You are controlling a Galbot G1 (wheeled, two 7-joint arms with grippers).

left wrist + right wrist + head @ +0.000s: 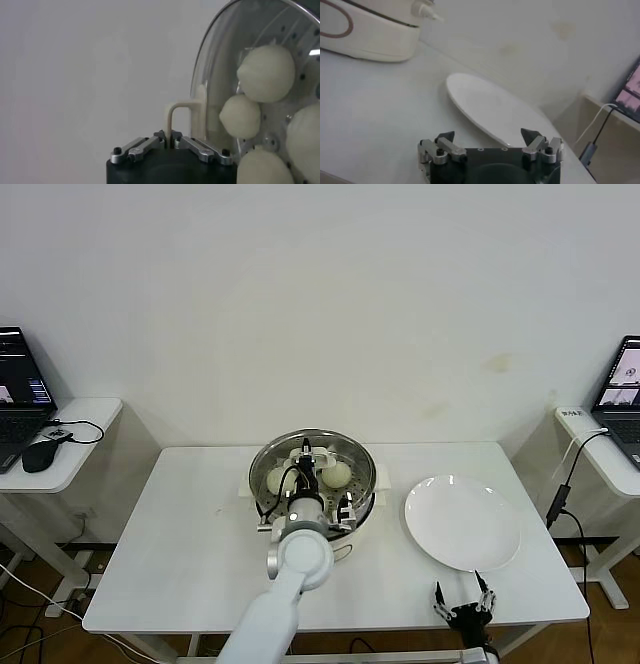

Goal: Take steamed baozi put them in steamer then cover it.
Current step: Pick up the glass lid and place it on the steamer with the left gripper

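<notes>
Baozi [265, 72] are in the steamer [262, 469] — my left gripper [171, 140], clamped on the cover [220, 65] handle, is seating it; right gripper [489, 136] idles open.

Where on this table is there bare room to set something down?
Bare tabletop spans from the steamer to the table's left edge, and a narrower strip lies between steamer and plate. The middle is crowded: left end effector grips the cover; right end effector waits near the plate.

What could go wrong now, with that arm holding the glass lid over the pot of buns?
The left gripper pinches only the cover's thin handle, so the cover could swing or slip.

The steamed baozi sit near the steamer rim; a badly centred cover might land crooked or press one.
</notes>
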